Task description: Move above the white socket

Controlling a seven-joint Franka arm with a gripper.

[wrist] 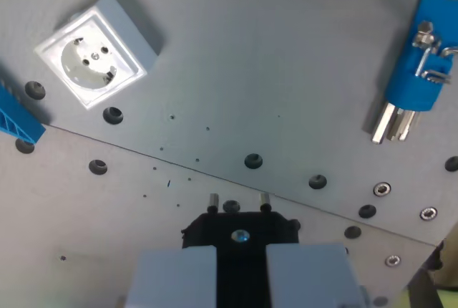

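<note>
Open room: bare grey counter [286, 71] lies between the white socket [96, 49] and the blue key tool [422, 57].
Socket position: upper left in the wrist view, well apart from the jaws.
Jaws: clamped on a black plug [240, 231].
Cut off: blue part [18, 118] at left edge.

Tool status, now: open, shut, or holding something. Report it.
Tool: shut on a black plug, its two metal pins pointing out ahead. It is not yet above the white socket.
</note>
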